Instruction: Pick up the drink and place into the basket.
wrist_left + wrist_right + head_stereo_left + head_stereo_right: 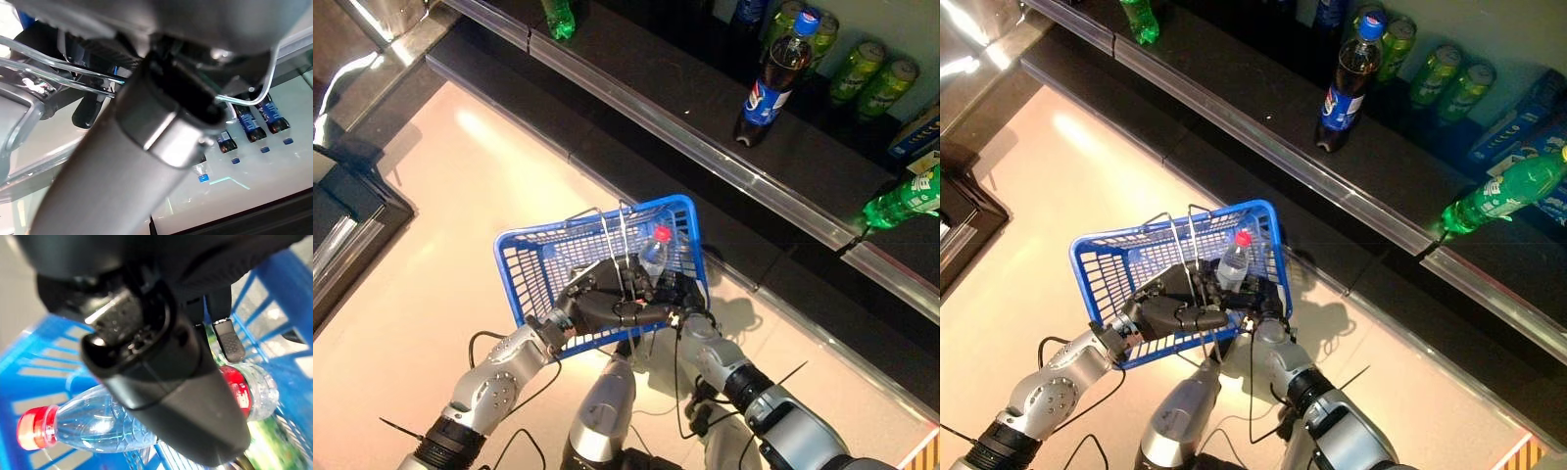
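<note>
The blue basket point(524, 294) hangs raised in front of me. My left hand point(597, 299) is shut on its thin wire handles point(612, 235). A clear drink bottle point(653, 257) with a red cap and red label is inside the basket, cap pointing up and away from me. My right hand point(680, 292) reaches into the basket from the near right and is curled round the bottle's lower part. In the right wrist view the thumb point(166, 382) lies across the bottle point(98, 423), with the blue mesh behind it.
A dark shelf with a metal front edge point(705, 147) runs diagonally past the basket. On it stand a cola bottle point(773, 83), green cans point(871, 73) and green bottles point(906, 201). A dark cabinet point(342, 215) stands at the left. Something green point(266, 438) lies low in the basket.
</note>
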Tool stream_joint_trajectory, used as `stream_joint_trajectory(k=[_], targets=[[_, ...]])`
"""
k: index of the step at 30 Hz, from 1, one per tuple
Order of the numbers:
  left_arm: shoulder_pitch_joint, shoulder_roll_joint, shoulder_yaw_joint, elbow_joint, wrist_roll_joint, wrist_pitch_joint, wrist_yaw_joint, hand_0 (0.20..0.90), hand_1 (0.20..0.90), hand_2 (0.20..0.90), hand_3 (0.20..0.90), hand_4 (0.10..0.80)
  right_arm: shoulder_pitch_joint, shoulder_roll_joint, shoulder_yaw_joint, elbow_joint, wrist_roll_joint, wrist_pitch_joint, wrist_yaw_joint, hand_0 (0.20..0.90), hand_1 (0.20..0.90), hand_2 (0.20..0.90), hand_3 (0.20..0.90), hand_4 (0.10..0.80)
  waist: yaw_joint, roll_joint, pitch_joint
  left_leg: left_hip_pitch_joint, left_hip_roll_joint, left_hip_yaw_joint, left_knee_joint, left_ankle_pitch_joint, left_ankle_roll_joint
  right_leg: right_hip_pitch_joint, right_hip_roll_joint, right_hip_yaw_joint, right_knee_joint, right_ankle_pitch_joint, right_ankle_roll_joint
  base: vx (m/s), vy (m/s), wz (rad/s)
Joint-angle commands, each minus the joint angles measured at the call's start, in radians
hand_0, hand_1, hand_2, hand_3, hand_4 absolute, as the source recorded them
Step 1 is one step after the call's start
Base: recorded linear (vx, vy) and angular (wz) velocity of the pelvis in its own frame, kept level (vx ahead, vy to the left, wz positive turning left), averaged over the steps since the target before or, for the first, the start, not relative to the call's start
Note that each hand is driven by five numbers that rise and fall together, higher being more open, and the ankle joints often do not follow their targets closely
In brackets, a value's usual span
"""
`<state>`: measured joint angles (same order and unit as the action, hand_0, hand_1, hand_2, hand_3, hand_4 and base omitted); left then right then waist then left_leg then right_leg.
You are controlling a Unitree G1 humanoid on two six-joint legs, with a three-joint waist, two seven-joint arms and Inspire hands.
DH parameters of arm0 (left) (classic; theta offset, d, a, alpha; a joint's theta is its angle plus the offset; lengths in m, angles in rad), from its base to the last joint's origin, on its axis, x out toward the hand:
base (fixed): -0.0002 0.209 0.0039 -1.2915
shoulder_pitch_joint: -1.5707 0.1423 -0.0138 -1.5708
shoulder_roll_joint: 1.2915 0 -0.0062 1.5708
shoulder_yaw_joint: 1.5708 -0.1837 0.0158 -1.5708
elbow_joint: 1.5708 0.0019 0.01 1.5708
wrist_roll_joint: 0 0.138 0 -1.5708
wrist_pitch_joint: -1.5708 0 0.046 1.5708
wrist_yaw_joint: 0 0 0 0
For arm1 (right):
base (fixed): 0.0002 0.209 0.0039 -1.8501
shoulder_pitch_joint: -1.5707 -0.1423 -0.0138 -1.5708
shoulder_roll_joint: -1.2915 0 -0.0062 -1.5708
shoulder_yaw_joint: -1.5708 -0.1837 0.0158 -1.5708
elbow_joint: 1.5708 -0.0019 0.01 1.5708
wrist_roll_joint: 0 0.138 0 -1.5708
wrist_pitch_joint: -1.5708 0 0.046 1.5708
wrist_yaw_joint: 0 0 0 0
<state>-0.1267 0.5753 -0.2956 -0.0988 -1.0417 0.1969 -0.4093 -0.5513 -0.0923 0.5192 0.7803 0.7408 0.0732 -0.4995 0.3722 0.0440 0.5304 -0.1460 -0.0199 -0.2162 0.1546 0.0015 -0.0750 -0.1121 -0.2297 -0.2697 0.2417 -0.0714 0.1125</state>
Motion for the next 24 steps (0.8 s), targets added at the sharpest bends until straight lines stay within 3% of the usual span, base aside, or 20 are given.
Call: stream_joint_trajectory(k=[1, 16, 17, 18, 19, 20, 24], targets=[[-0.233, -0.124, 0.024, -0.441, -0.144, -0.166, -0.279, 0.3, 0.3, 0.3, 0.2, 0.1, -0.107, 0.112, 0.005, 0.005, 0.083, -0.089, 0.097, 0.3, 0.3, 0.3, 0.2, 0.1, -0.01, -0.003, -0.182, -0.066, -0.047, -0.012, 0.06, 0.017, 0.052, 0.083, -0.011, -0.047, -0.066, 0.065, -0.038, 0.042, 0.001, 0.01], [-0.24, -0.124, 0.038, -0.44, -0.163, -0.132, -0.258, 0.3, 0.3, 0.3, 0.2, 0.1, -0.146, 0.11, -0.059, 0.108, 0.309, -0.071, 0.216, 0.3, 0.3, 0.3, 0.2, 0.1, 0.007, -0.014, -0.16, -0.072, -0.047, 0.026, 0.08, 0.008, 0.063, 0.075, -0.036, -0.074, -0.028, 0.062, -0.027, 0.029, 0.002, 0.04], [-0.237, -0.125, 0.038, -0.441, -0.163, -0.132, -0.258, 0.3, 0.3, 0.3, 0.2, 0.1, -0.141, 0.11, -0.062, 0.11, 0.318, -0.076, 0.22, 0.349, 0.349, 0.349, 0.258, 0.158, 0.008, -0.014, -0.16, -0.07, -0.046, 0.028, 0.081, 0.006, 0.064, 0.076, -0.038, -0.078, -0.026, 0.061, -0.026, 0.071, 0.002, 0.0], [-0.23, -0.123, 0.041, -0.445, -0.165, -0.128, -0.259, 0.3, 0.3, 0.3, 0.2, 0.1, -0.13, 0.108, -0.072, 0.113, 0.327, -0.083, 0.225, 0.538, 0.538, 0.538, 0.477, 0.377, 0.009, -0.015, -0.162, -0.069, -0.047, 0.031, 0.086, 0.002, 0.066, 0.079, -0.043, -0.081, -0.02, 0.06, -0.024, 0.049, 0.0, 0.0], [-0.23, -0.123, 0.041, -0.445, -0.165, -0.128, -0.259, 0.3, 0.3, 0.3, 0.2, 0.1, -0.13, 0.108, -0.072, 0.113, 0.327, -0.083, 0.225, 0.538, 0.538, 0.538, 0.477, 0.377, 0.009, -0.015, -0.162, -0.069, -0.047, 0.031, 0.087, 0.001, 0.066, 0.079, -0.043, -0.081, -0.02, 0.06, -0.024, 0.062, 0.009, 0.0], [-0.225, -0.121, 0.045, -0.447, -0.171, -0.126, -0.256, 0.3, 0.3, 0.3, 0.2, 0.1, -0.12, 0.108, -0.078, 0.11, 0.332, -0.09, 0.219, 0.9, 0.9, 0.9, 0.9, 0.8, 0.009, -0.014, -0.164, -0.07, -0.048, 0.035, 0.093, -0.001, 0.067, 0.08, -0.047, -0.083, -0.014, 0.059, -0.022, 0.045, 0.019, 0.0], [-0.21, -0.12, 0.052, -0.45, -0.171, -0.141, -0.254, 0.3, 0.3, 0.3, 0.2, 0.1, -0.102, 0.104, -0.081, 0.074, 0.34, -0.113, 0.207, 0.9, 0.9, 0.9, 0.9, 0.8, 0.003, -0.01, -0.159, -0.07, -0.045, 0.044, 0.097, -0.001, 0.067, 0.078, -0.048, -0.079, -0.007, 0.058, -0.021, 0.013, 0.008, 0.0]])
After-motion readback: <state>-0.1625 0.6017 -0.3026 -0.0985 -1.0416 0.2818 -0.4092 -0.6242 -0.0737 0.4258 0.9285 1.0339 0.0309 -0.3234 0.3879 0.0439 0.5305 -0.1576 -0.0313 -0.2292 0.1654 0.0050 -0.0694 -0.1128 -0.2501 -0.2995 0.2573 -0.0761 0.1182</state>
